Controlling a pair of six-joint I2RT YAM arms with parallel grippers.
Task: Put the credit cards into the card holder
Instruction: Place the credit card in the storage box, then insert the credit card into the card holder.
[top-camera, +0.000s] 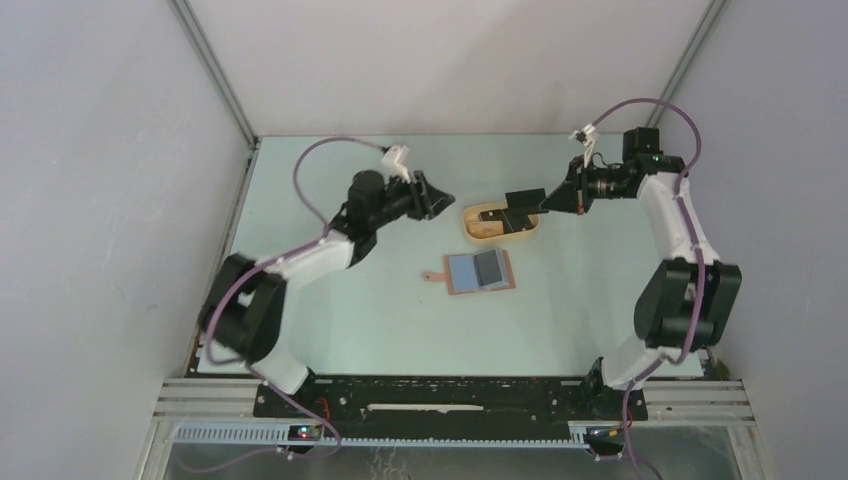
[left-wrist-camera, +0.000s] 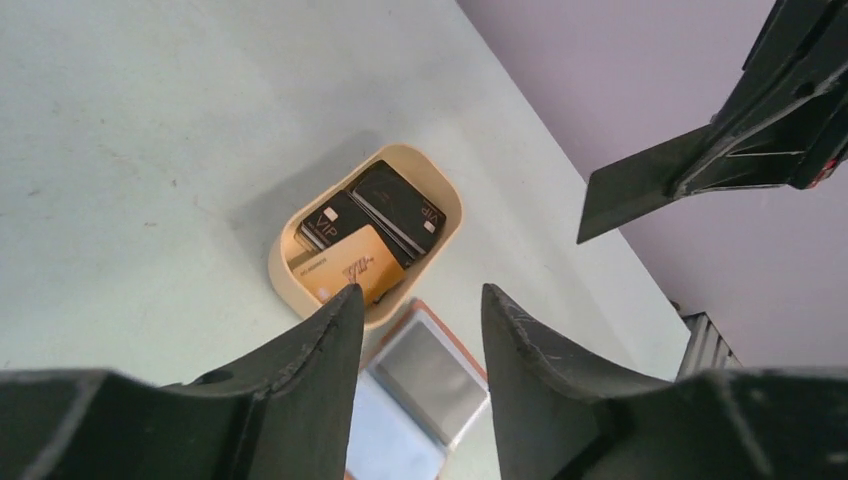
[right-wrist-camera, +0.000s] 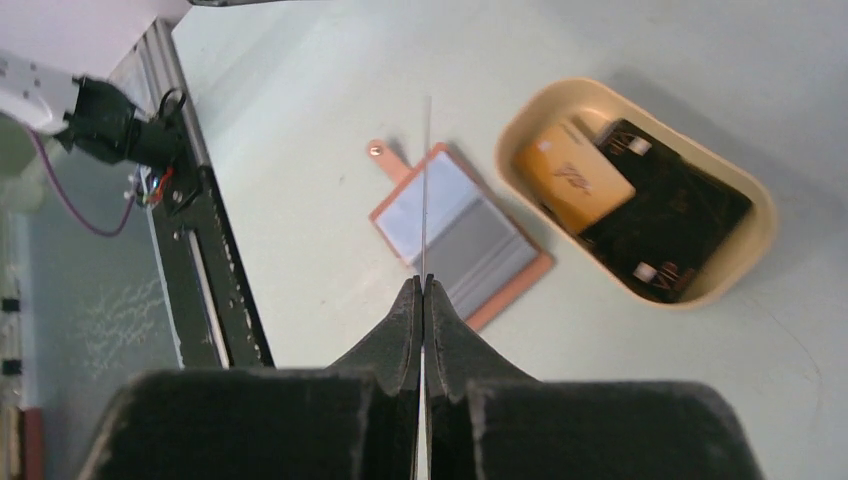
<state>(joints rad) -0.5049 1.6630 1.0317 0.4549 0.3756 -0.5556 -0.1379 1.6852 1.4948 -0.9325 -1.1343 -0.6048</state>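
Nearest the arm bases, around the middle of the top view, the flat reddish-brown leather-like card holder (top-camera: 480, 271) lies open on the pale green desk (top-camera: 380, 322). One inner panel is bluish, the other grey, and its small strap tab (top-camera: 432, 277) points left. Just beyond it, and apart from it, sits the beige oval plastic tray (left-wrist-camera: 285, 268). Inside are an orange-yellow credit card (left-wrist-camera: 350, 265) and glossy black cards (left-wrist-camera: 400, 205) printed "VIP".

The right pincer (right-wrist-camera: 422, 290) reaches in from the right of the top view. Its fingers are pressed together on a thin black rectangular card (left-wrist-camera: 645, 190), held raised above the tray's right half. In the right wrist view that card shows edge-on, as a fine line running up across the card holder in the centre of the frame.

The left pincer (left-wrist-camera: 422, 292), left of the tray in the top view, is spread with nothing between its fingers. In its own view the tray lies just above the fingertips and the card holder lies below, between them.
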